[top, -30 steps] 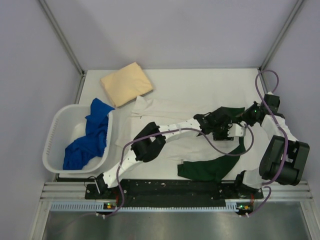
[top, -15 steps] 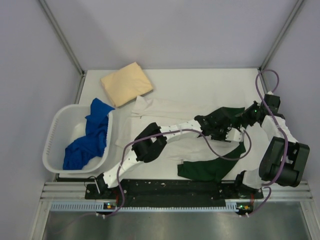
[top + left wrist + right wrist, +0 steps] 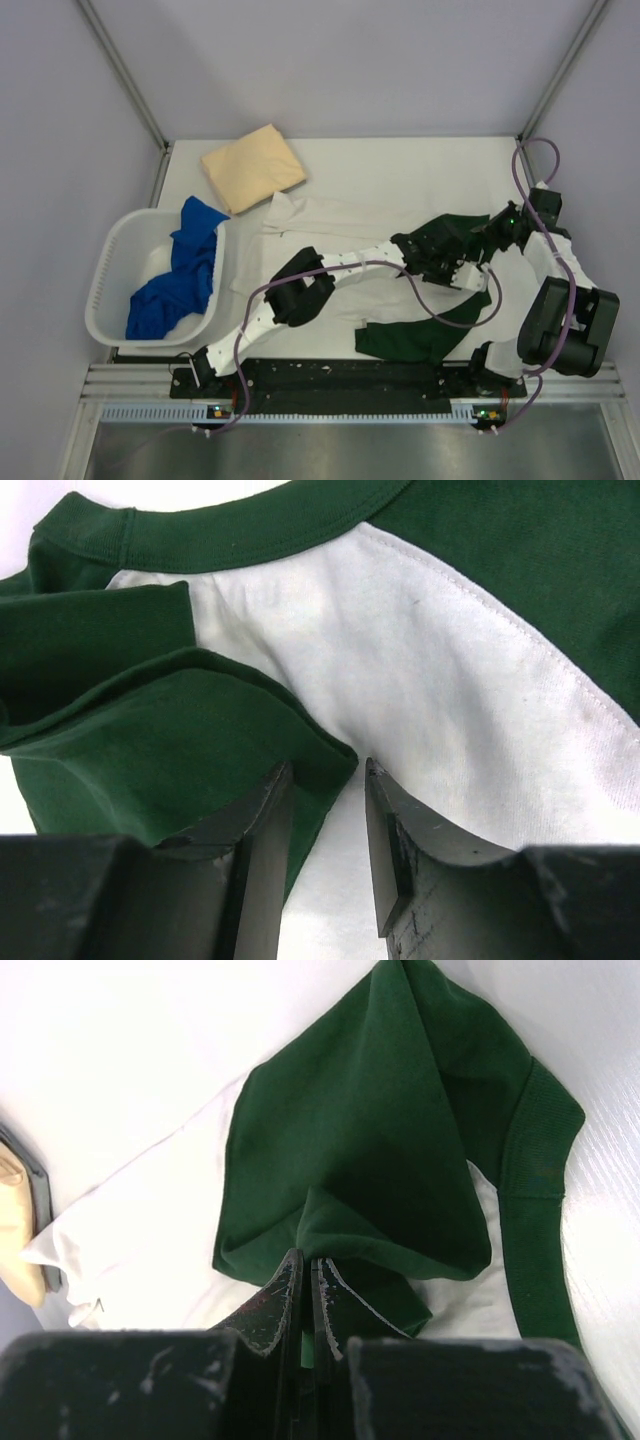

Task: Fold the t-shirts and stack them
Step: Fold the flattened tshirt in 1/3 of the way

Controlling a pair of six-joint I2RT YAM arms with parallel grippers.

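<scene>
With the right tool clenched on the green sleeve of the white t-shirt spread beneath both, the left tool, jaws parted at the sleeve's folded corner, should close fully before either lifts.

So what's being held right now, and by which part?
The right gripper pinches a fold of the shirt's green sleeve. The left gripper straddles a green edge, jaws apart, not clamped yet.

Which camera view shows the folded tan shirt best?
The top view: the whole tan shirt lies folded at the far left of the table, nothing covering it. The right wrist view catches only a sliver of it at its left edge. The left wrist view shows none of it.
</scene>
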